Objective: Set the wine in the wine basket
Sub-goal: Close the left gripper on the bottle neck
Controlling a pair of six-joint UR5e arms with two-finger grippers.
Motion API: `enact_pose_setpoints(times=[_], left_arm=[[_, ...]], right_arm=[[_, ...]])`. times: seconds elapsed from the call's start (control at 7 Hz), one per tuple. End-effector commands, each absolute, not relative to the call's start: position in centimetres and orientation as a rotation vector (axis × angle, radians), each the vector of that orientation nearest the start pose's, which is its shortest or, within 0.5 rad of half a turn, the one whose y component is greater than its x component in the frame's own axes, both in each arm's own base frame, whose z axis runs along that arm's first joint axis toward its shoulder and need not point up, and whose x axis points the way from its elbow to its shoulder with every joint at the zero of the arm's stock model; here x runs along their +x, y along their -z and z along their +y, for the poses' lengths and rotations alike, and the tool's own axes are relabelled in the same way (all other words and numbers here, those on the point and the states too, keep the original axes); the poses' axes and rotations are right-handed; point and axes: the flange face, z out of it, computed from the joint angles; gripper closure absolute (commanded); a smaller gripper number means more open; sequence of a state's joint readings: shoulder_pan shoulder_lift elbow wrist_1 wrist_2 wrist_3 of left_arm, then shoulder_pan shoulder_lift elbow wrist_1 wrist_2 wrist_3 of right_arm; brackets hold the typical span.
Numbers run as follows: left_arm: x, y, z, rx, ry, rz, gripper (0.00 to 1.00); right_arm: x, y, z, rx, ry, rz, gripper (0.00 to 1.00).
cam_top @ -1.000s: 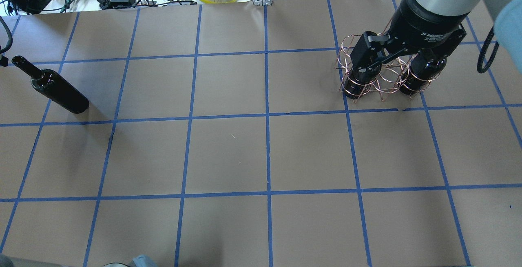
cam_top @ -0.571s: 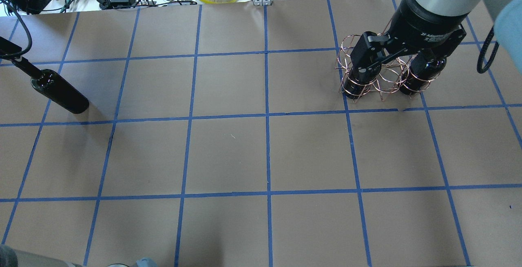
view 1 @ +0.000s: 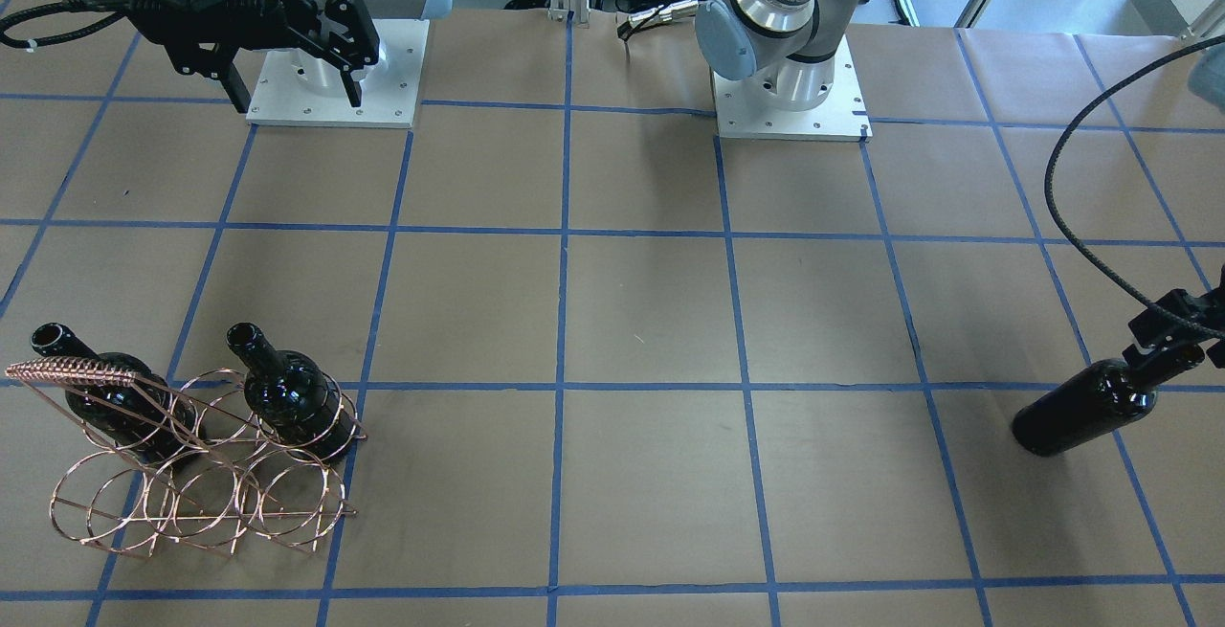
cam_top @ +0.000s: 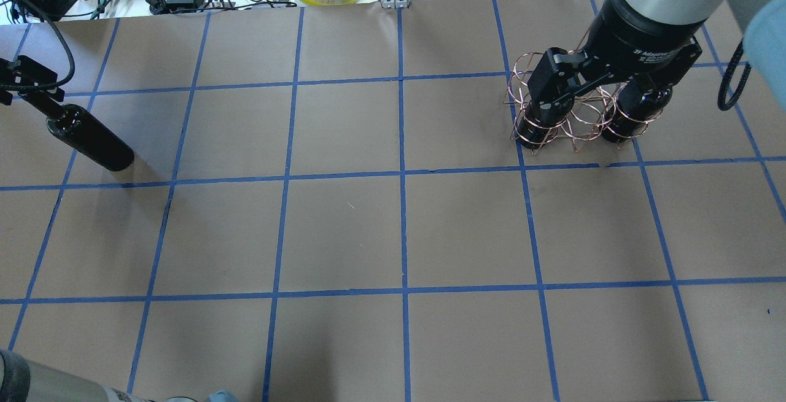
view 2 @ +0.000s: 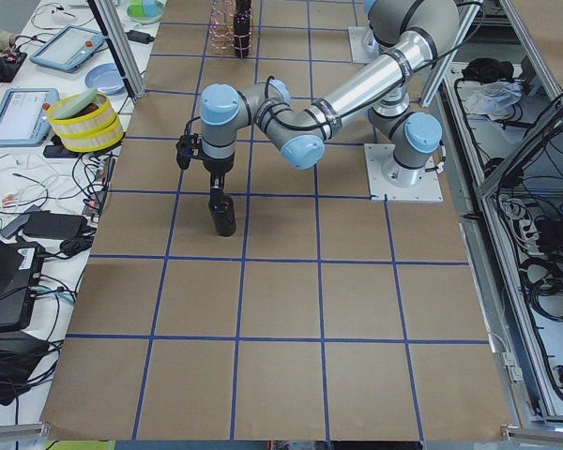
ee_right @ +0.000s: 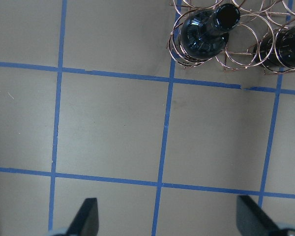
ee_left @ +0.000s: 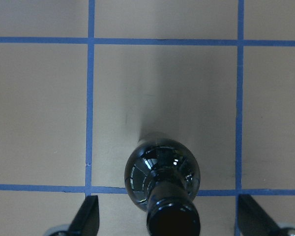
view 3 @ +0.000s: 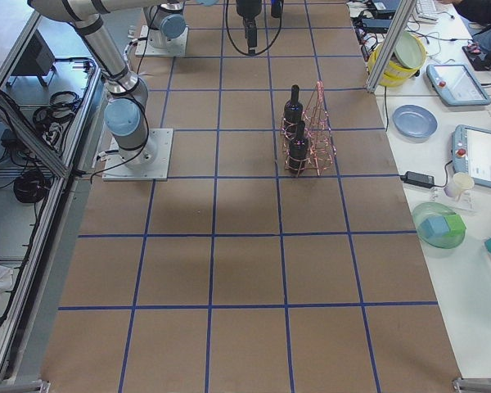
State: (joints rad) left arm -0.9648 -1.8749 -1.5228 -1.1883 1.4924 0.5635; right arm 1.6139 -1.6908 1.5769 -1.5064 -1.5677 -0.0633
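Three glossy black glass wine bottles with narrow open necks stand on the table [cam_top: 344, 230], which is covered in brown paper and marked with a blue tape grid. Two of them sit upright in the single rose-gold thin-wire wine basket [view 1: 220, 474] at the robot's right end of the table. The first bottle [view 1: 287, 397] fills one end ring and the second bottle [view 1: 115, 407] fills the opposite end ring, with an open ring between them. In the front-facing view the basket's one braided handle [view 1: 75, 370] crosses in front of the second bottle's neck. The third, the free wine bottle [cam_top: 92, 141], stands upright on the paper at the robot's left end, well apart from the basket.

The left gripper [view 1: 1172, 332] is directly over this free wine bottle. Its two fingers [ee_left: 88, 216] are spread wide, one on each side of the neck, and in the wrist view neither touches the glass. The right gripper [ee_right: 165, 206] hangs well above the table near the basket, its two fingers [ee_right: 88, 216] likewise spread wide over bare paper. From overhead it hides part of the wire rings.
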Motion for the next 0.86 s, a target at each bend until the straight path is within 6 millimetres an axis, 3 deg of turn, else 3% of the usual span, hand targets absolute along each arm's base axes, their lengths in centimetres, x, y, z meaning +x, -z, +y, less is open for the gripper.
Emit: enact_pose_setpoints(times=[0.0,0.14,0.29,0.43,0.71], left_arm=[[23.73,-37.53,-59.07,-0.154,0.221,3.138,0.01],[23.76,-37.24,-59.07,-0.152,0.211,3.140,0.06],[23.72,-37.12,-58.98,-0.156,0.195,3.145,0.21],[23.68,-37.03,-58.87,-0.156,0.187,3.145,0.26],[23.60,-36.74,-58.78,-0.150,0.180,3.150,0.44]], right_arm=[[15.25,-53.50,-43.67,-0.166,0.079,3.134,0.00],[15.25,-53.50,-43.67,-0.168,0.079,3.134,0.00],[15.25,-53.50,-43.67,-0.166,0.079,3.134,0.00],[15.25,-53.43,-43.73,-0.168,0.077,3.134,0.00],[15.25,-53.50,-43.67,-0.166,0.079,3.134,0.00]])
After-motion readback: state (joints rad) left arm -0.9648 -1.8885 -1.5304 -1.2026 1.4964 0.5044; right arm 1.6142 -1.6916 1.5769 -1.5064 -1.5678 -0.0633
